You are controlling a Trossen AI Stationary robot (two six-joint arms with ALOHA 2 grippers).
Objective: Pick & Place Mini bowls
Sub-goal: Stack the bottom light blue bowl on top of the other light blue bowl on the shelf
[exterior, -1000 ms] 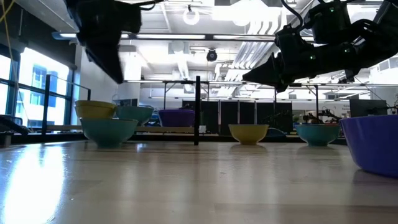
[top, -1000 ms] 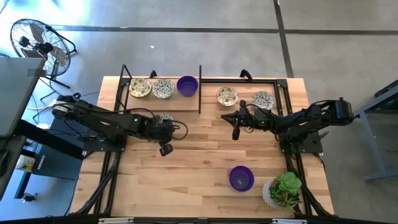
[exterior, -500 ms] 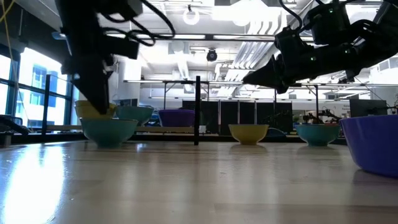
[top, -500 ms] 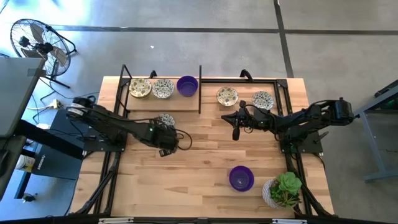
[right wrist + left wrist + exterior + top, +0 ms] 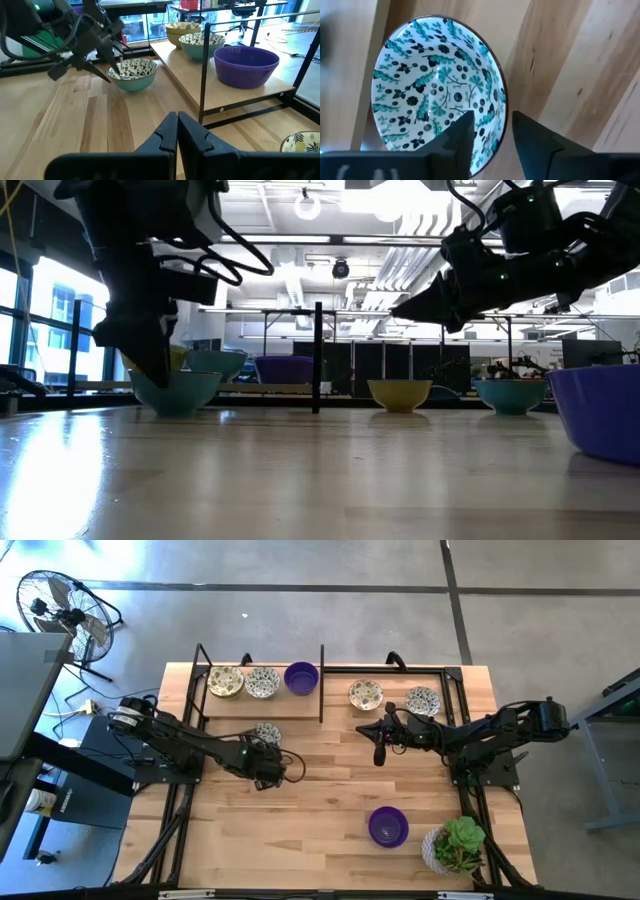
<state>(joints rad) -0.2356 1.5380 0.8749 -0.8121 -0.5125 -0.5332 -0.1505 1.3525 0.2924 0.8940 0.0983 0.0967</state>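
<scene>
With the left end effector [image 5: 490, 131] narrowly open astride the near rim of the speckled mini bowl [image 5: 437, 87] on the counter [image 5: 330, 790], lower slightly before pinching

Open tabletop [image 5: 320, 790] spans the near middle, bounded far by the raised shelf [image 5: 262, 706] and upright divider post [image 5: 322, 685], near right by purple bowl [image 5: 388, 826] and plant [image 5: 458, 844].

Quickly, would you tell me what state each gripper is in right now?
Left gripper: open, fingers straddling the rim of the patterned bowl.
Right gripper: shut, holding nothing.
</scene>
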